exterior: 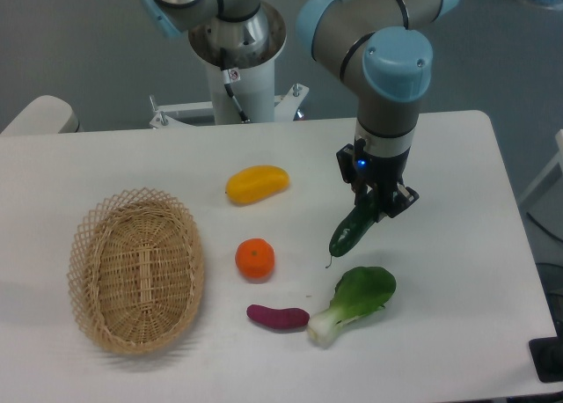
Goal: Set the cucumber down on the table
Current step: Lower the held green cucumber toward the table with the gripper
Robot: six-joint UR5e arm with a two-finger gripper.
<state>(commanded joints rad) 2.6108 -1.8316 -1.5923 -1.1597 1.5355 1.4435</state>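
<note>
Gripping the cucumber by its upper end, the gripper has its fingers closed tight around it, above the right half of the table. The cucumber hangs tilted, its lower end down and to the left, with the thin stem tip at its end; whether it touches the surface cannot be told. Just below it lies the bok choy, and a purple sweet potato is beside that. An orange and a mango sit left of the gripper. The wicker basket stands well apart at the left.
</note>
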